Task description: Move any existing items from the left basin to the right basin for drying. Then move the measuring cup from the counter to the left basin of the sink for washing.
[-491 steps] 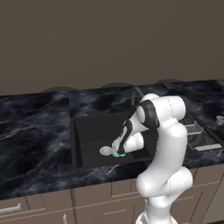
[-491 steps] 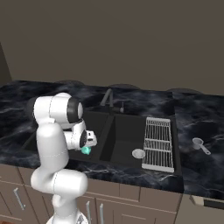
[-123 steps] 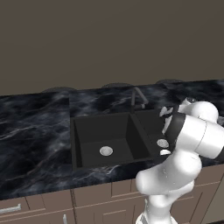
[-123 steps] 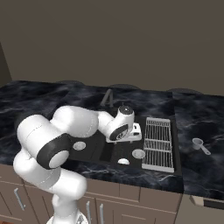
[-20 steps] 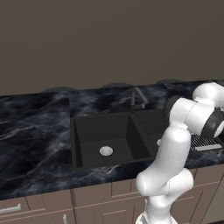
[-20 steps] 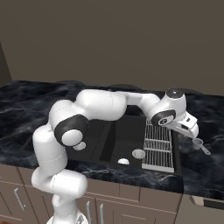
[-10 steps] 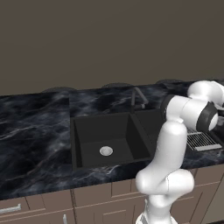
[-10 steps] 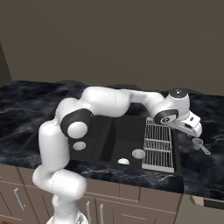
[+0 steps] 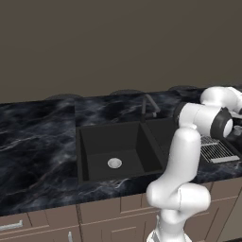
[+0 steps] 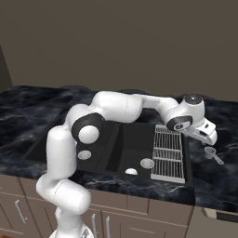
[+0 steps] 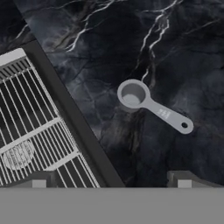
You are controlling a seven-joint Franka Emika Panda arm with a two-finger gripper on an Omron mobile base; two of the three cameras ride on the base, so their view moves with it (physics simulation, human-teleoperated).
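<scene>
Gripper [image 11: 111, 178] jaws spread wide, gripping nothing. Measuring cup [image 11: 133, 95] sits centre frame on counter [image 11: 175, 52], bare marble all round, just right of wire rack [image 11: 30, 131] edge.

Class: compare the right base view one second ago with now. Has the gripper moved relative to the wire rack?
Yes. The gripper has shifted right, off the rack, toward the measuring cup.

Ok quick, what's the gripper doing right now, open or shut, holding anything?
Gripper: open and holding nothing, above the counter with the measuring cup lying ahead of it, beside the wire rack.
</scene>
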